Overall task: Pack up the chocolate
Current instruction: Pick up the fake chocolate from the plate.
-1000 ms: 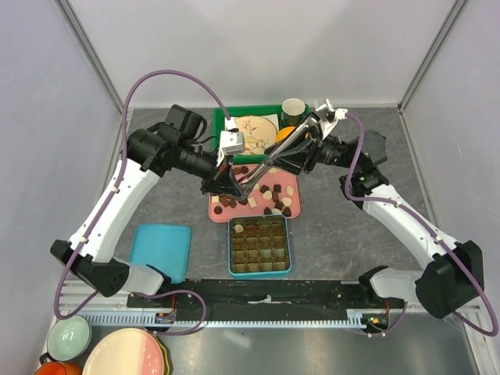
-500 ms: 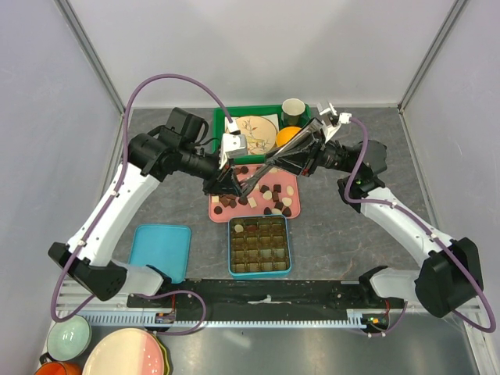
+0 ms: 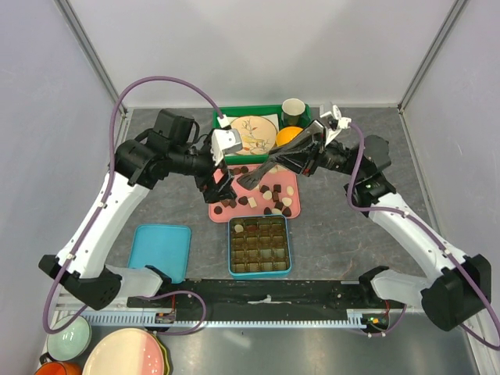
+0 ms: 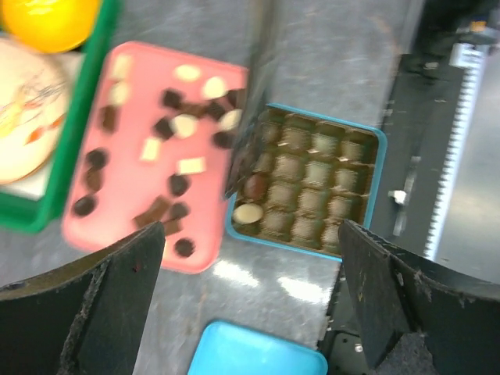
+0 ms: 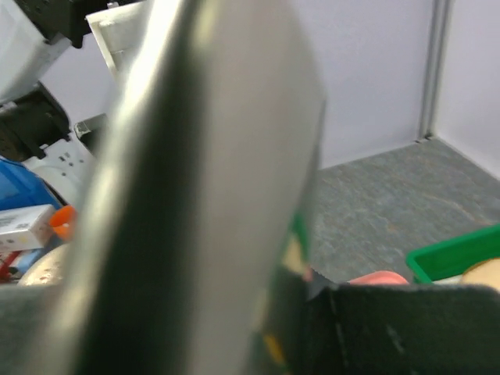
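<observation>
The chocolate (image 3: 269,194) lies as several dark, brown and cream pieces on a pink tray (image 3: 218,212). From the left wrist I see the same chocolate (image 4: 178,129) on the tray. A blue compartment tin (image 3: 231,250) sits in front of the tray. It holds a brown piece (image 4: 255,186) and a cream piece (image 4: 248,212) in one corner. My right gripper (image 3: 297,158) is shut on a long flat grey metal tool (image 3: 262,172) that slants down over the tray. This tool (image 5: 203,172) fills the right wrist view. My left gripper (image 3: 222,187) hangs open and empty at the tray's left side.
A blue lid (image 3: 160,251) lies left of the tin. Behind the tray, a green crate (image 3: 220,117) holds a plate (image 3: 254,133), an orange (image 3: 287,137) bowl and a cup (image 3: 293,108). Bowls (image 3: 70,336) are stacked at the near left corner.
My left gripper has opened, let go of the metal tool and drawn back to the left. The right gripper has closed on the tool.
</observation>
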`<state>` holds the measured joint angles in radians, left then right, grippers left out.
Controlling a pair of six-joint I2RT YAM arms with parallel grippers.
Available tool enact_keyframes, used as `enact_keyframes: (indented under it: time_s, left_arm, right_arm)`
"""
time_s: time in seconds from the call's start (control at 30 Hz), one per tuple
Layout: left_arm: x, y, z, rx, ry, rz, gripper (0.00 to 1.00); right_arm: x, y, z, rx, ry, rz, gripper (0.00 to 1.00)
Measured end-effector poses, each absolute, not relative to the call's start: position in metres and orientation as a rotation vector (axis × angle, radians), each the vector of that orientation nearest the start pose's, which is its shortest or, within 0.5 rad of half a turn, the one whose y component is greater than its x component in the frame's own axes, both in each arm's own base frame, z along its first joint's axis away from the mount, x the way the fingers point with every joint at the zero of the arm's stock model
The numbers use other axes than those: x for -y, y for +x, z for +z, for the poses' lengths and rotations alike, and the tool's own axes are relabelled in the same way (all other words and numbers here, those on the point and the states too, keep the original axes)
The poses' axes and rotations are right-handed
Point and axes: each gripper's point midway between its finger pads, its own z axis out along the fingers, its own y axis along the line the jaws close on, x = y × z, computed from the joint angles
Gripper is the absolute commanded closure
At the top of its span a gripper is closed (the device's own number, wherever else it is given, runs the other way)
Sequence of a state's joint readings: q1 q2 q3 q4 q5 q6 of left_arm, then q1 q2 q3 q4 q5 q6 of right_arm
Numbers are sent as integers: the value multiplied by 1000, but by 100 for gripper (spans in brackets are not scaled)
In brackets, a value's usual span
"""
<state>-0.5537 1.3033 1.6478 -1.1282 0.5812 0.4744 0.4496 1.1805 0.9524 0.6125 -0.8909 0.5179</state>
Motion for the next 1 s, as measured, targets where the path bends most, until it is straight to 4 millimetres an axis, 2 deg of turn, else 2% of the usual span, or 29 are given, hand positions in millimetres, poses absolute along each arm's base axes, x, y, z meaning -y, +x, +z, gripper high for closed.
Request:
enact_keyframes:
  time_s: [0.17,0.27,0.37,0.5,0.63,0.67,0.77,0.8,0.87,0.93,1.0]
  left_arm:
    - [207,231,316,-1902,1279,-576,1]
    - [191,248,305,-1976,1186,-512,1]
    - [166,272,287,-2074,1062,-457,1]
    - [134,307,257,-2166,914,-402,6]
    - [105,327,220,-2233,811,-328,8]
    - [102,329,212,-2242,800,-315,8]
    - [100,334,197,-2247,792,-305,18]
    - [100,336,194,-2250,790,-302,22]
    - [99,345,187,-2252,784,-286,24]
    - [99,354,180,-2257,778,-277,27]
    - [97,361,171,-2272,769,-264,31]
  right_arm:
    - [-271,258,394,-1261,-762,1141,100]
    - [-267,272,383,-1308,-724,1024,100]
    - [-272,280,366,-1351,-706,923,100]
    - [-286,286,337,-1412,-722,785,100]
    - [-294,310,304,-1492,-708,643,100]
    - [-295,319,291,-1525,-697,603,100]
    - [-293,346,246,-1636,-668,485,100]
    - [-292,353,232,-1670,-665,450,100]
    - [-290,363,208,-1726,-671,396,100]
    - [-292,369,193,-1755,-681,372,100]
    - [-295,372,190,-1758,-685,369,100]
